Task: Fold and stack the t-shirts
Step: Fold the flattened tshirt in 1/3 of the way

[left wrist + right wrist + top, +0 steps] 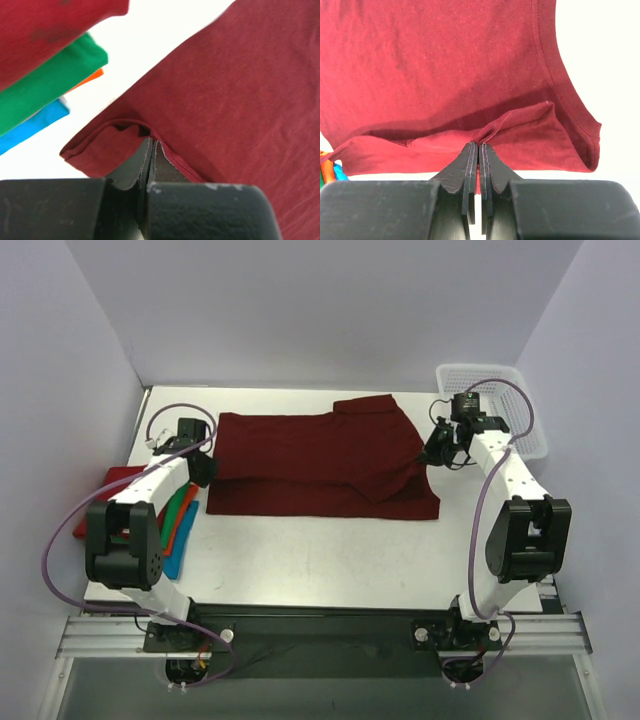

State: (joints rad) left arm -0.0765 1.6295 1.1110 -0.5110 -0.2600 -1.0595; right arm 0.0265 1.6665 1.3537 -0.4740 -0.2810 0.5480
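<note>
Basket [500,375] rt, stack [180,520] lft of shirt [320,465].

Looks like a robotics lab test cell to me: white table [320,555] boxed in by plain pale walls [330,310], left arm [150,485] and right arm [510,475] bolted to an aluminium rail [100,637], purple cables [44,560] looping around.

Left claw [152,144] pinched tight, right claw [478,146] pinched tight, both outstretched
</note>
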